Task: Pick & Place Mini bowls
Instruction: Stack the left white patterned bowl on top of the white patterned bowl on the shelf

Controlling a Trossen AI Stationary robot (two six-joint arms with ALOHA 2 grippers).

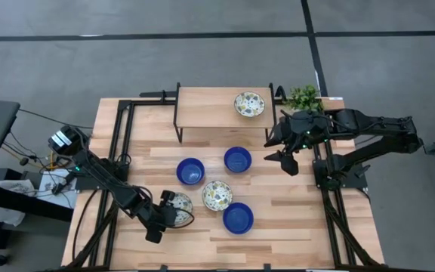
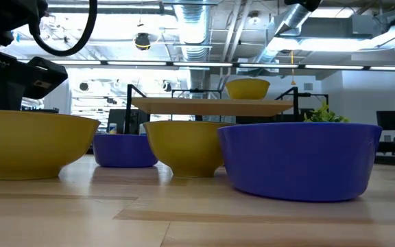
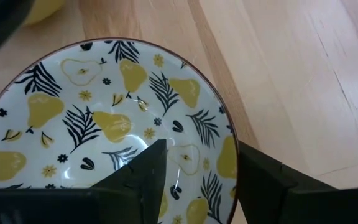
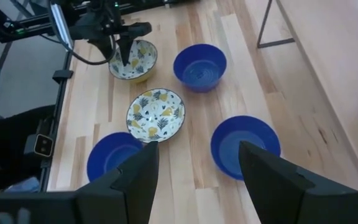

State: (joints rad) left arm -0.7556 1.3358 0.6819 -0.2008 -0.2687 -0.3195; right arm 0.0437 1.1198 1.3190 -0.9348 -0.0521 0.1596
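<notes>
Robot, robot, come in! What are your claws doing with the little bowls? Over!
Left tool open, straddling rim of patterned cream ceramic bowl. Right tool open, empty, hovering near round blue glossy bowl. Nothing in the way.

Looking past two open dark fingers (image 4: 138,177) onto a wooden table (image 4: 185,155). Centred: a patterned bowl (image 4: 155,114), three blue bowls (image 4: 199,66) around it. Beyond it, a second patterned bowl (image 4: 133,60) under the left gripper (image 4: 122,50).

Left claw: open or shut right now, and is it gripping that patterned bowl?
Open. The left claw straddles the rim of the patterned bowl, one finger inside, one outside, not closed.
</notes>
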